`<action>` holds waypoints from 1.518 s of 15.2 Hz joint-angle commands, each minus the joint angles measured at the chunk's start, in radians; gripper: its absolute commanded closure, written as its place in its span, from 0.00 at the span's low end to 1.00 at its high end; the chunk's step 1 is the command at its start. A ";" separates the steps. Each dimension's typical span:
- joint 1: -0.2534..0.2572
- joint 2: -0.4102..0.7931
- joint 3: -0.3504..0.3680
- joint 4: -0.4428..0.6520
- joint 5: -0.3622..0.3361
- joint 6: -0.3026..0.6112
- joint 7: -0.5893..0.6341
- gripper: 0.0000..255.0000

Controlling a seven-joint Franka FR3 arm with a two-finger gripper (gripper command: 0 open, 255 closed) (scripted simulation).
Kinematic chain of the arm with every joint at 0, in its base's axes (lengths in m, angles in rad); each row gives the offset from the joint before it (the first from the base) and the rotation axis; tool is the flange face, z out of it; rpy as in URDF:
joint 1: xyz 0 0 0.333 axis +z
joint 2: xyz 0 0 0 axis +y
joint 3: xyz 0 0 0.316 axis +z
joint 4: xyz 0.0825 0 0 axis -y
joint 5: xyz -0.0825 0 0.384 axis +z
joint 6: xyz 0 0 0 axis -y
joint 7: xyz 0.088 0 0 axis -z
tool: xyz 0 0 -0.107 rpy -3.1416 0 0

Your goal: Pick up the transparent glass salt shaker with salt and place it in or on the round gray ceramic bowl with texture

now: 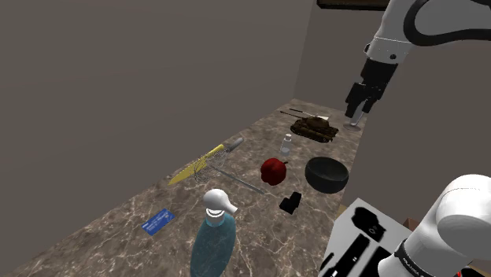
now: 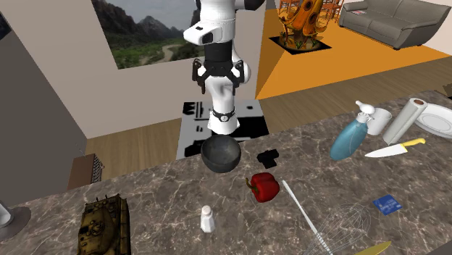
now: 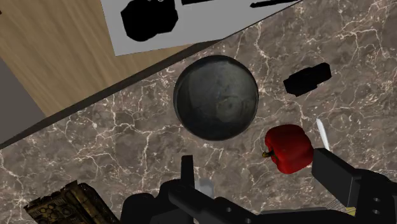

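The marble tabletop (image 1: 118,228) is crowded, and that is where our trouble starts. The arm (image 1: 397,35) hangs high above its far end. Its jaws are spread and hold nothing, so we judge that the pick has not begun and the whole descent is yet to come. From such a height, a small error in aim could bring the jaws down on a neighbour instead of the target.

The toy tank (image 1: 315,127) is the bulkiest thing nearby, and one jaw catching it could shove it into the shaker. The dark round bowl (image 1: 326,174) sits near the tabletop's edge on the stand's side. A hard or off-centre drop into it might rock it or push it toward that edge. The red pepper (image 1: 273,170) lies near both bowl and shaker, and being rounded it would likely roll if brushed on the carry across.

Smallest of all is the salt shaker (image 1: 286,144), standing upright between tank and pepper and apart from both. It is narrow and tall for its base, so we expect it to tip if one jaw touches first. Its sides look smooth, so it may also slip from a loose pinch.
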 commanded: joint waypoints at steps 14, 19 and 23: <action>0.005 0.453 -0.080 0.094 0.043 0.333 -0.043 0.00; 0.008 0.647 -0.104 0.189 0.087 0.418 -0.074 0.00; 0.004 0.805 -0.117 0.289 0.133 0.463 -0.104 0.00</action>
